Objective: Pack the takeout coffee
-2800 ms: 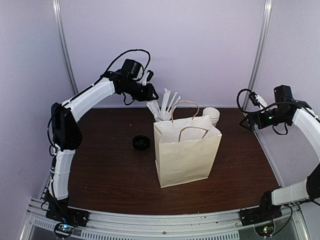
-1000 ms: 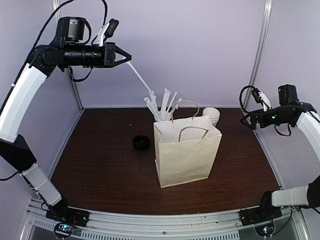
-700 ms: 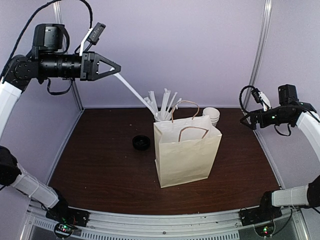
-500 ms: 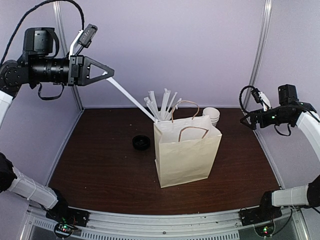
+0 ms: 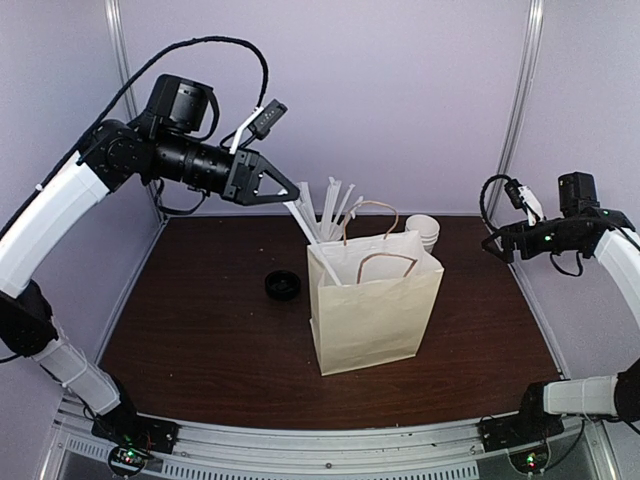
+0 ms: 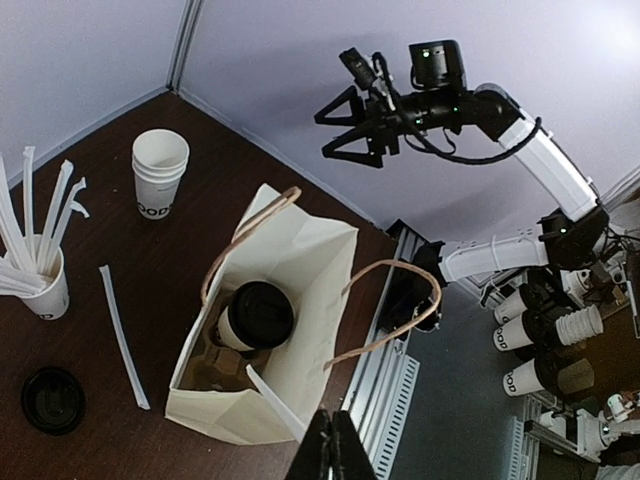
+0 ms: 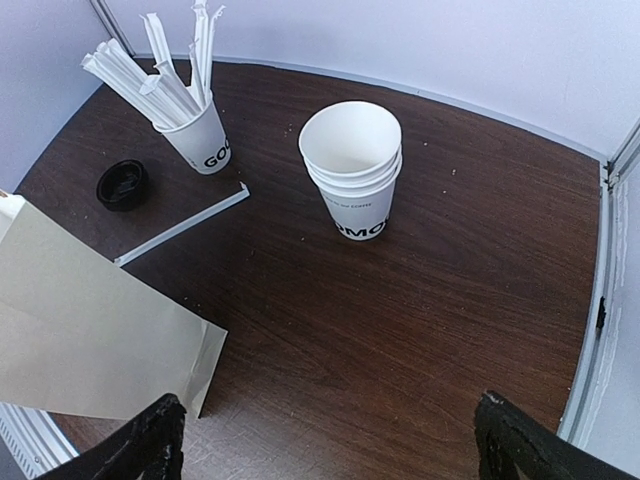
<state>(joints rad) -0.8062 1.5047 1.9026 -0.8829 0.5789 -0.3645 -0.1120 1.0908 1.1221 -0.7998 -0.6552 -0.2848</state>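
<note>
Left pincer [image 6: 328,452], pressed together on 1 straw [image 6: 277,402], above the open bag [image 6: 300,250]. The coffee [image 6: 258,316] stands upright inside the bag, lid on, below and just beyond this pincer. To do the step well, steer the straw's tip inside the near wall, beside the cup, before release. Right pincer [image 7: 335,445] spread, well apart, over the worktop [image 7: 450,300].
</note>
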